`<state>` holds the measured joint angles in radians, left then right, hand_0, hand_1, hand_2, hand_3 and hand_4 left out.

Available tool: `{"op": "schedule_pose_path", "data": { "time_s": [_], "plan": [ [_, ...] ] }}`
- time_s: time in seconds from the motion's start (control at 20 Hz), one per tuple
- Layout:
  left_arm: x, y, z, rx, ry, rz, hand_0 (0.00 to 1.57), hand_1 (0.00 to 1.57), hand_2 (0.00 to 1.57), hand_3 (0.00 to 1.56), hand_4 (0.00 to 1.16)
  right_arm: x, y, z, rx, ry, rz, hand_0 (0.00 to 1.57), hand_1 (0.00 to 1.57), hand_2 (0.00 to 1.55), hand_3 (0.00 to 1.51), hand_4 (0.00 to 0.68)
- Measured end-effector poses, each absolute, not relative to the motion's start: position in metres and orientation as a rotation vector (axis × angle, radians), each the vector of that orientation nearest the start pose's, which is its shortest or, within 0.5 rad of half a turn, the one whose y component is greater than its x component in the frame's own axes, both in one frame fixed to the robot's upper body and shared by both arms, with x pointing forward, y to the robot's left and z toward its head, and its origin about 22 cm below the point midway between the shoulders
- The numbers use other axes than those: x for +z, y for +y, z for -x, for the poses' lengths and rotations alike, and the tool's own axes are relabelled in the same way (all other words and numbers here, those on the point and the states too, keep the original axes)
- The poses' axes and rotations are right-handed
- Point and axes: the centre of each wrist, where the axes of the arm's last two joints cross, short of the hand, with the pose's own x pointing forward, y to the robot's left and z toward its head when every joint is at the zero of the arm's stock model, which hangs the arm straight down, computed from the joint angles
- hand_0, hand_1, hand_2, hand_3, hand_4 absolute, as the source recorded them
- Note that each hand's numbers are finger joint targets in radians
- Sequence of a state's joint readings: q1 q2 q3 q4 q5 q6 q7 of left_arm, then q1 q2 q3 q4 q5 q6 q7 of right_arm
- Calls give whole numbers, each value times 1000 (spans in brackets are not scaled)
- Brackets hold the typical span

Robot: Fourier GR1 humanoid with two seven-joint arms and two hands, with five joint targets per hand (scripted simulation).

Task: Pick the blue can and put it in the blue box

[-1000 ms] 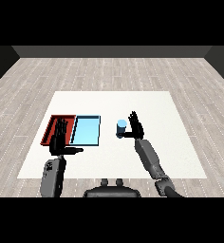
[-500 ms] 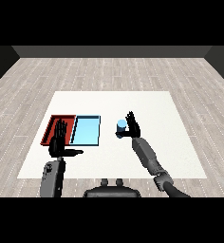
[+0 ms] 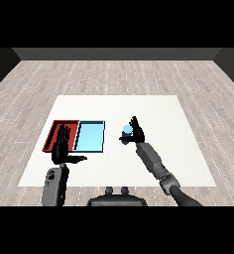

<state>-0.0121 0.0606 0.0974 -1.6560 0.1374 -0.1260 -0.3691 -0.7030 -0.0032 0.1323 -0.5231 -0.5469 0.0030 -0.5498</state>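
Head view: the blue can (image 3: 126,132) stands upright on the white bench (image 3: 178,149), to the right of the light blue tray (image 3: 89,136) and apart from it. The right hand (image 3: 136,133) is at the can's right side and overlaps it in the view; its fingers (image 3: 134,122) rise behind the can's top and the thumb reaches across the can's lower front, but the fingers are still nearly straight, not yet curled round the can. Whether the can's base is off the bench cannot be told at this size. The grey right forearm (image 3: 152,158) runs from the hand down toward the lower right.

The light blue tray lies flat to the left of the can, and the red tray (image 3: 56,130) lies just to its left, the two touching along their long sides.

The left hand (image 3: 61,149) is farthest from the can, over the near part of the red tray. Its fingers (image 3: 63,135) are straight and spread, pointing away from the robot, its thumb sticks out toward the light blue tray, and it holds nothing. The grey left forearm (image 3: 55,183) stands below it.
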Motion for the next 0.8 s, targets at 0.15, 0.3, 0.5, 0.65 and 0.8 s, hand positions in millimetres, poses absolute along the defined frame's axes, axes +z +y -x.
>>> {"op": "schedule_pose_path", "data": {
  "time_s": [0.15,0.3,0.5,0.65,0.8],
  "plan": [
    [32,269,-243,44,-2049,81,0,0,0,0,0,-49,-138,-370,-150,-1617,-380,0,0,0,0,0],
    [29,269,-239,43,-2050,82,0,0,0,0,0,-53,-136,-370,-143,-1606,-381,0,0,0,0,0],
    [36,266,-242,47,-2048,79,0,0,0,0,0,-52,-131,-372,-145,-1597,-360,1089,1089,1299,1251,414],
    [35,263,-243,45,-2048,72,0,0,0,0,0,-53,-130,-372,-165,-1597,-218,1534,1534,1491,1452,658],
    [27,265,-243,47,-2045,75,0,0,0,0,0,-52,-131,-375,-152,-1599,-111,1494,1494,1479,1434,617]
  ]
}}
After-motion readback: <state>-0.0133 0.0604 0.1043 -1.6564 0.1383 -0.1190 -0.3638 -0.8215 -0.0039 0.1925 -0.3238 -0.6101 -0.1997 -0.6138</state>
